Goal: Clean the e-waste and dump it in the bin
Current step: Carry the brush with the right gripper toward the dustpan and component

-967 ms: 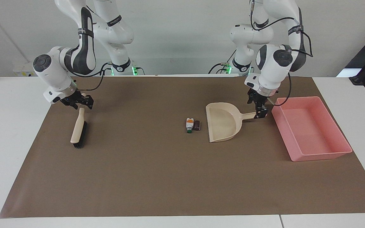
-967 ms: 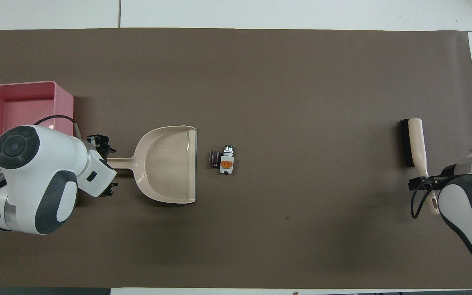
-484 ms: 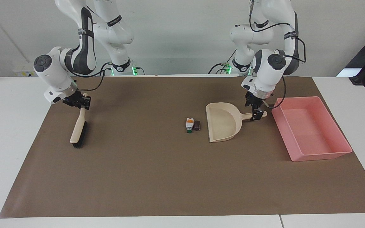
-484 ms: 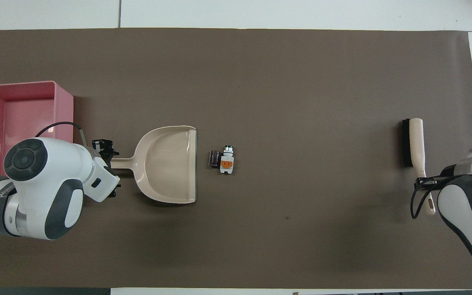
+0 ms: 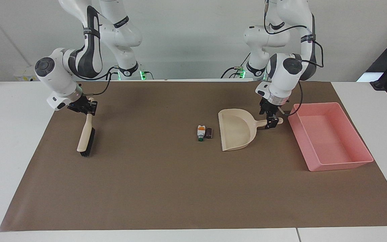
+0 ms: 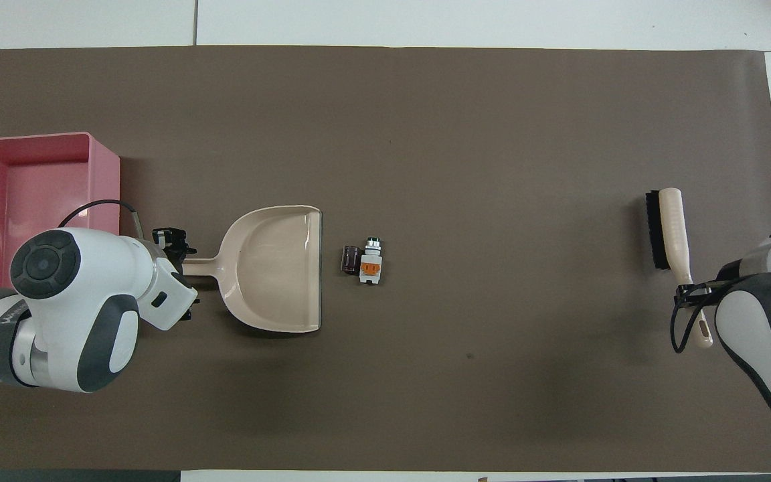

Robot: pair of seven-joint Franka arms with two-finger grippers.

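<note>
Fingers of the right gripper [image 5: 85,109] are clenched on the brush [image 5: 86,137] handle. Whether the left gripper [image 5: 272,121] grips the dustpan [image 5: 236,129] handle, I cannot tell. Both e-waste pieces [image 5: 204,132] lie beside the dustpan mouth, the pink bin [image 5: 328,136] at the left arm's end.

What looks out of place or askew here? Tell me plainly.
Nothing stands out. The two e-waste pieces lie side by side on the brown mat at the dustpan's open edge. The pink bin sits square and holds nothing. The brush hangs tilted from the right tool.
</note>
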